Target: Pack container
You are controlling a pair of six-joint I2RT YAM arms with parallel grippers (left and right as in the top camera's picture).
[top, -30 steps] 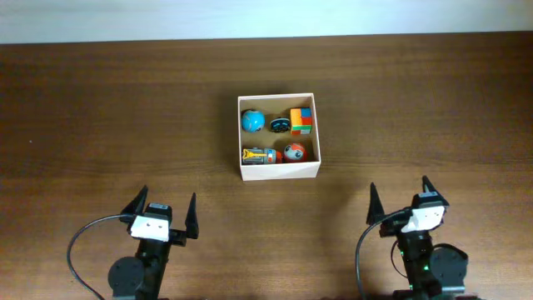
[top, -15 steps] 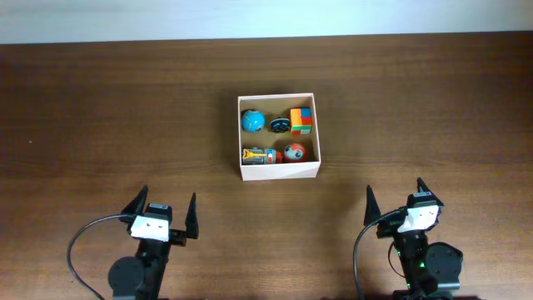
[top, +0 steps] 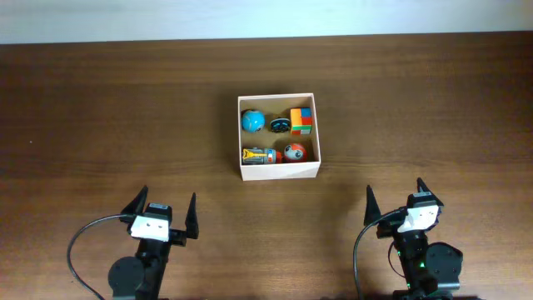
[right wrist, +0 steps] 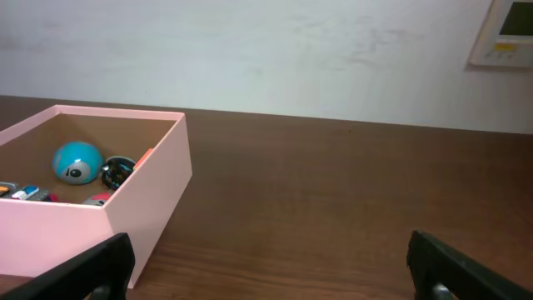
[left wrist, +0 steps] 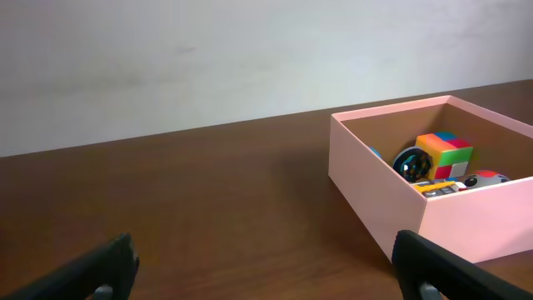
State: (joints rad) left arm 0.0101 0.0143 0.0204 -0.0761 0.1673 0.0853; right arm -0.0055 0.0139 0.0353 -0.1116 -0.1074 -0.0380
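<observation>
Left to right across the dark wooden worktop [top: 100, 108]: at the near edge we see the left tool [top: 168, 194] spread wide, its two black fingers well apart with nothing between them. A black cable [top: 79, 242] loops beside its arm.

Farther back, between the two arms and well apart from both, stands the container [top: 280, 171], a square, shallow, open-topped box with pale walls and a tan floor. We count five small toys in it. Along the back wall, from the left, we see a blue ball [top: 253, 121], a dark wheel-shaped toy [top: 279, 125] and a multicoloured cube [top: 301, 121] in the right back corner. Along the front wall an orange-and-blue toy [top: 259, 156] lies on the left, with a red ball with an eye-like mark [top: 293, 152] just beside it on the right.

At the near right we see the right tool [top: 397, 185], likewise spread wide and holding nothing. Its wrist camera shows the container ahead and to the left, with a white panel [right wrist: 508, 29] on the pale wall at far right.
</observation>
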